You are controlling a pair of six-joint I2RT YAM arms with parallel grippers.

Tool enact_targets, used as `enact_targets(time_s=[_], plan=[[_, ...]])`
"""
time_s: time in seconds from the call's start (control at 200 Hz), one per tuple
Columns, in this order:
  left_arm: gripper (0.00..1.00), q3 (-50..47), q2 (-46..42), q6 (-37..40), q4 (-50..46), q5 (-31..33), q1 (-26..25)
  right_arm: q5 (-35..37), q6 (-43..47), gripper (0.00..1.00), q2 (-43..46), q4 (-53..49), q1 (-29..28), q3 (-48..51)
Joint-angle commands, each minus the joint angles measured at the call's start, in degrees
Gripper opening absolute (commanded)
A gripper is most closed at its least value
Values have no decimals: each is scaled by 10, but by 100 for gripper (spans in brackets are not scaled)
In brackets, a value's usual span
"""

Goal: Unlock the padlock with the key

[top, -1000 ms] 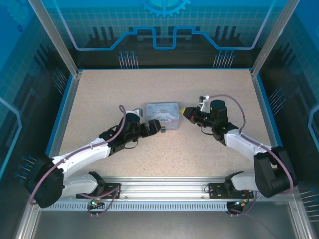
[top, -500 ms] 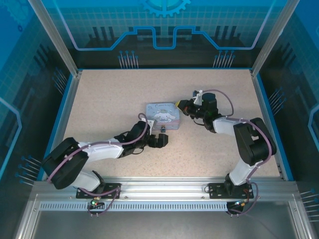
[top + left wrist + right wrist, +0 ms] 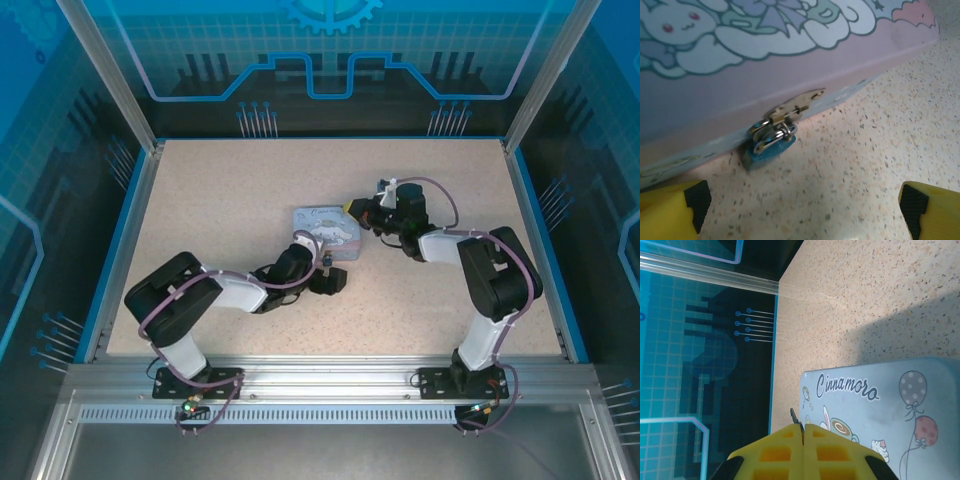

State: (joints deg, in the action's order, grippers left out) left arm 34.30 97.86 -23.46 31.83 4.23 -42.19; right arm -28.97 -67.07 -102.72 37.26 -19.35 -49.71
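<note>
Your left gripper (image 3: pixel 805 202) stands wide open and holds nothing. Its yellow fingers (image 3: pixel 670 212) sit either side of the padlock (image 3: pixel 769 150), a small blue-bodied lock hanging by its shackle (image 3: pixel 771 139) from the brassy hasp (image 3: pixel 795 105) on the tin (image 3: pixel 790 65), low against the table (image 3: pixel 880 165). Your right gripper (image 3: pixel 803 430) is pressed shut with the key (image 3: pixel 796 418) pinched at its tips. The key is a thin dark sliver poking out over the tin's lid, on the far side from the lock.

To do this step well, settle the lock first. Ease the left fingers in around the blue body and close gently, so it cannot swing on the hasp. The keyhole does not show from here, so turn the body until you find it. Then bring the right gripper round the tin to the lock's side and line the key up with the hole before you push — such a slim key probably slips or twists in the pinch if it meets the body at an angle.

Against a second ago, the tin lies where it did. Your left arm has folded in and the gripper has dropped back to face the lock. Your right gripper has moved down over the tin's far right corner.
</note>
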Motion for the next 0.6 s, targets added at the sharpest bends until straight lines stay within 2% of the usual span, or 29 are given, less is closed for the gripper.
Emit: enact_targets(time_s=[0.0, 0.265, 0.595], plan=[[99, 10, 37, 19, 35, 22, -2, -7, 13, 0, -9, -6, -9, -24], [99, 27, 83, 17, 79, 27, -2, -7, 26, 0, -10, -35, -13, -32], [99, 56, 91, -11, 105, -55, -2, -11, 33, 0, -22, -47, -13, -43]])
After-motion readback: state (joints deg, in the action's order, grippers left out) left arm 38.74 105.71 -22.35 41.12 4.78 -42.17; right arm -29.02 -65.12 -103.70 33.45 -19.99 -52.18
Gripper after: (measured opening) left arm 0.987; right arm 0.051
